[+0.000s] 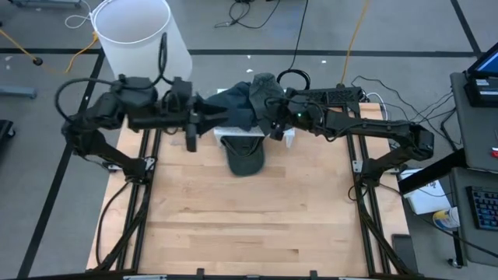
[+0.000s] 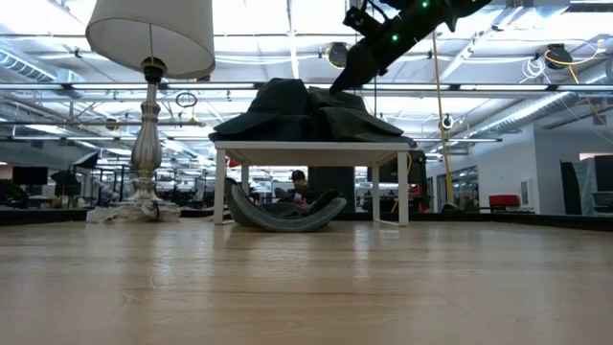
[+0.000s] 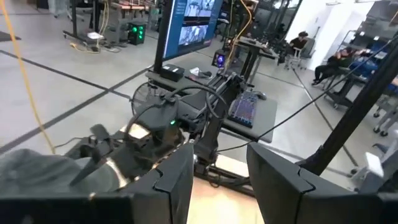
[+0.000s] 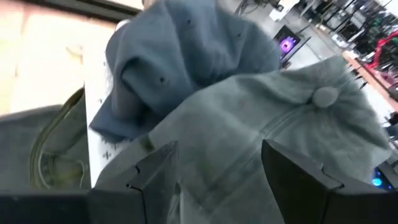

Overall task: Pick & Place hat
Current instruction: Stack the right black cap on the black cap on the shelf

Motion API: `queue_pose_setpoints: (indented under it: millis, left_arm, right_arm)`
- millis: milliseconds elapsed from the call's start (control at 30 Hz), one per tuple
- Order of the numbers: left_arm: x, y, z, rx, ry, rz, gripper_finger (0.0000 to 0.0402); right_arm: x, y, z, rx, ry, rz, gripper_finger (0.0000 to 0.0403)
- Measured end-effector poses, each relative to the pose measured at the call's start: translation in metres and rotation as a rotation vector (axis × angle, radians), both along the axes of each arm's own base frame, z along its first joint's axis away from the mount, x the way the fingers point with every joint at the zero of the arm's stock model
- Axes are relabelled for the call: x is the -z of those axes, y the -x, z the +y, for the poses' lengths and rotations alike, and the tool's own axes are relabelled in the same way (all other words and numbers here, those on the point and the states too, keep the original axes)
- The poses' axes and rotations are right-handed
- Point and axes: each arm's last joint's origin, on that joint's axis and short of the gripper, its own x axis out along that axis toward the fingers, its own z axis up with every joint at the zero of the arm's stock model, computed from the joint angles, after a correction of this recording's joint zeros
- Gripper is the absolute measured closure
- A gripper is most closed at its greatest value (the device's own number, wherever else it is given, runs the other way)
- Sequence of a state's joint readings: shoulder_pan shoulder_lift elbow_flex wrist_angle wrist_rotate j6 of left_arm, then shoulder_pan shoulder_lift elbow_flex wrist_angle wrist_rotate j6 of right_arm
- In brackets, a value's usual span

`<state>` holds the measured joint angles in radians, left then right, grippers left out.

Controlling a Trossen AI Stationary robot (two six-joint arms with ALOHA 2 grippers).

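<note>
A pile of hats (image 1: 247, 99) lies on a small white stand (image 2: 311, 147) at the table's far middle. In the right wrist view, a grey-green hat (image 4: 292, 124) with a top button lies over a blue-grey one (image 4: 186, 56). A dark green hat (image 1: 244, 156) rests crown down on the wood, partly under the stand (image 2: 285, 211). My right gripper (image 4: 217, 171) is open just above the grey-green hat, at the pile's right side (image 1: 270, 118). My left gripper (image 3: 217, 180) is open and holds nothing, level at the pile's left side (image 1: 207, 117).
A lamp with a white shade (image 1: 134, 31) stands at the table's far left, close behind my left arm. The near half of the wooden table (image 1: 249, 225) is bare. Desks, screens and seated people show in the room beyond.
</note>
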<state>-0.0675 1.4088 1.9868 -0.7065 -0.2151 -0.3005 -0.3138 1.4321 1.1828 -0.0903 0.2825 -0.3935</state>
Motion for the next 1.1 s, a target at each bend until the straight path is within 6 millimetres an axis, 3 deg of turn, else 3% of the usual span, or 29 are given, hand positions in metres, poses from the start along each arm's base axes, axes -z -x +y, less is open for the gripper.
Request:
queue_pose_setpoints:
  millis: [67,300,433,633,867,1100]
  left_arm:
    - [-0.002,0.012,-0.001,-0.004,-0.012,0.018,0.0250]
    - [-0.005,0.024,-0.007,-0.001,-0.017,0.010,0.0250]
    - [-0.004,0.025,-0.009,0.006,-0.015,0.020,0.0250]
    - [-0.003,0.025,-0.009,0.006,-0.015,0.034,0.0250]
    - [-0.003,0.025,-0.009,0.005,-0.011,0.038,0.0250]
    - [0.001,0.026,-0.009,0.005,-0.012,0.074,0.0250]
  right_arm:
    - [-0.001,-0.002,-0.001,0.003,0.000,-0.016,0.0181]
    - [0.006,-0.003,-0.009,0.028,-0.010,0.002,0.0209]
    - [0.008,-0.004,-0.008,0.015,0.009,0.023,0.0267]
    - [0.006,-0.005,-0.008,0.005,0.036,0.016,0.0386]
    - [-0.001,-0.006,-0.005,0.006,0.138,0.020,0.0398]
    - [-0.027,0.008,0.017,0.073,0.257,0.007,0.0401]
